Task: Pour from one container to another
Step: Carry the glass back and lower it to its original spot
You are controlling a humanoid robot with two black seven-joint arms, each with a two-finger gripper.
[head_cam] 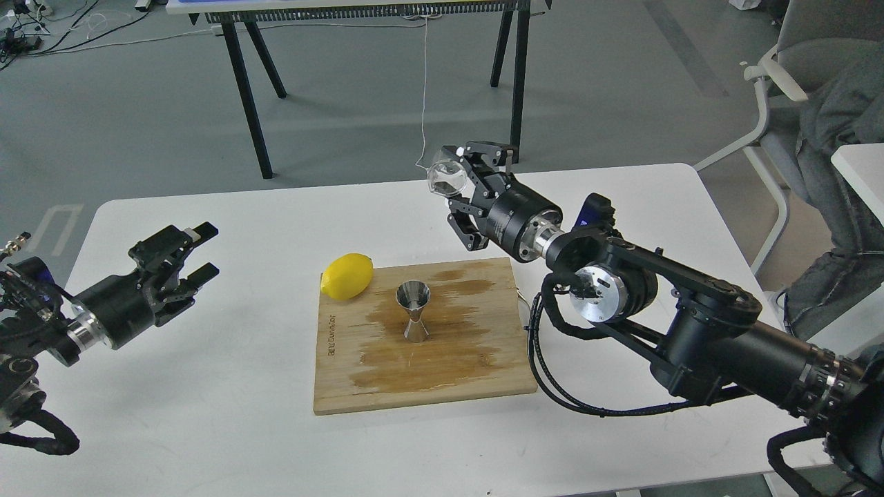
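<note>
The steel jigger point(413, 312) stands upright in the middle of the wooden board point(483, 373), on a dark wet patch. The clear glass cup point(445, 178) is held in the air beyond the board's far right corner, lying roughly on its side, with my right gripper point(452, 185) shut on it. The cup is well above and to the right of the jigger, not over it. My left gripper point(202, 250) hovers open over the table's left part, with nothing between its fingers.
A yellow lemon point(347, 276) lies at the board's far left corner. The white table point(207, 414) carries the board. Beyond it stand a black-legged table point(248, 103) and, at the right, a grey chair point(794, 83).
</note>
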